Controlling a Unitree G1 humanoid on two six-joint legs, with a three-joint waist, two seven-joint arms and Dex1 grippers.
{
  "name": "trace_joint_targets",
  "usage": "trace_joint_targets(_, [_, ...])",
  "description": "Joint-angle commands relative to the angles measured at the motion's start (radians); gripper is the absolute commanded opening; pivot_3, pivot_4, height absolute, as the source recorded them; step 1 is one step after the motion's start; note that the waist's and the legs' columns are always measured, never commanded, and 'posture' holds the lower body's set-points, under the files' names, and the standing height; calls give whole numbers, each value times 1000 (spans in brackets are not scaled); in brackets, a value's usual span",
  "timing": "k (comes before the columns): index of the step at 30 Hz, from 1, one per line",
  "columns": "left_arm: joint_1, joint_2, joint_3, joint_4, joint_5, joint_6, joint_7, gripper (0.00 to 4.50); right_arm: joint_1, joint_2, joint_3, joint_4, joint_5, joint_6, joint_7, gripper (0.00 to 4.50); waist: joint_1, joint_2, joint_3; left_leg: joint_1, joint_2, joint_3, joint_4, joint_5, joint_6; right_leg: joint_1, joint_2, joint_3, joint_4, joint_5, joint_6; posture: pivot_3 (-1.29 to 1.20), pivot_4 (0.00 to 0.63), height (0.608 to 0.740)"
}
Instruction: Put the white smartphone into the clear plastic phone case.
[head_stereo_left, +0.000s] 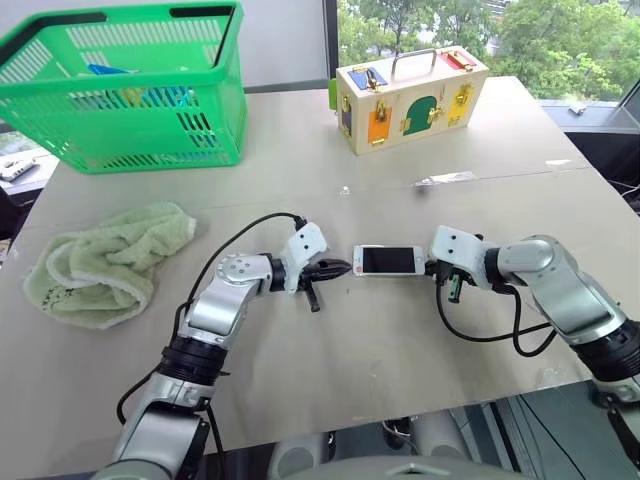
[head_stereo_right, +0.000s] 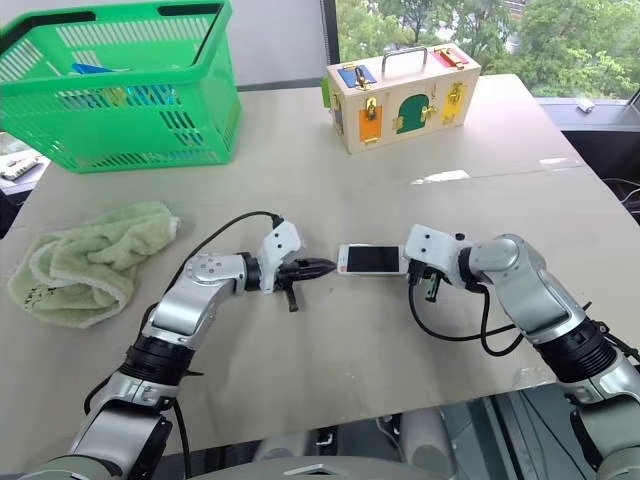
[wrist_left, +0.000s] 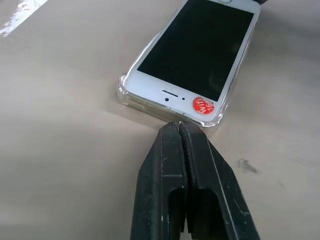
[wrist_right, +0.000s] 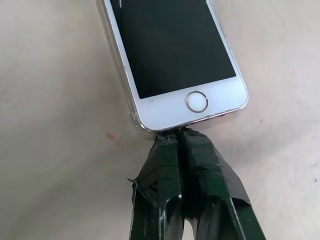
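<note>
The white smartphone (head_stereo_left: 390, 260) lies flat, screen up, in the middle of the table between my two grippers. The clear plastic phone case (wrist_left: 122, 92) wraps its speaker end, where a red sticker sits, and its glinting rim (wrist_right: 134, 120) also shows along one long side near the home button. My left gripper (head_stereo_left: 340, 267) is shut, its tips (wrist_left: 179, 126) right at the case's corner at the speaker end. My right gripper (head_stereo_left: 432, 266) is shut too, its tips (wrist_right: 179, 134) touching the home-button end.
A green basket (head_stereo_left: 130, 100) stands at the back left and a wooden latch box (head_stereo_left: 410, 95) at the back centre. A green towel (head_stereo_left: 105, 262) lies crumpled at the left. A small clear scrap (head_stereo_left: 445, 179) rests behind the phone.
</note>
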Motion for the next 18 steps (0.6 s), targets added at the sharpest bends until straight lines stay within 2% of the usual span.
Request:
trace_joint_targets(1, [18,-12,-26,-84,-45,11,-25,42,9,24,1,18,-15,-29,-30,0,-1,0,0,0,0,0,-1,0,0,0,0,0,0,0,0,0,150,740])
trace_joint_targets(6, [43,5,-23,-126,-58,36,-30,42,26,4,-42,5,2,-25,-14,0,4,-1,2,0,0,0,0,0,0,-1,-2,0,0,-2,-4,0,150,740])
trace_joint_targets(14, [57,81,26,-140,-90,56,-55,42,76,-39,-189,-113,93,92,-21,0,24,-1,6,-3,0,1,-1,0,-1,-4,-2,-1,1,-2,-4,0,150,740])
trace_joint_targets(18, [49,94,28,-111,-96,47,-56,42,65,-57,-188,-101,76,98,-54,0,24,-2,7,-4,0,2,-2,-1,-1,-5,-1,-1,-1,-2,-1,0,150,740])
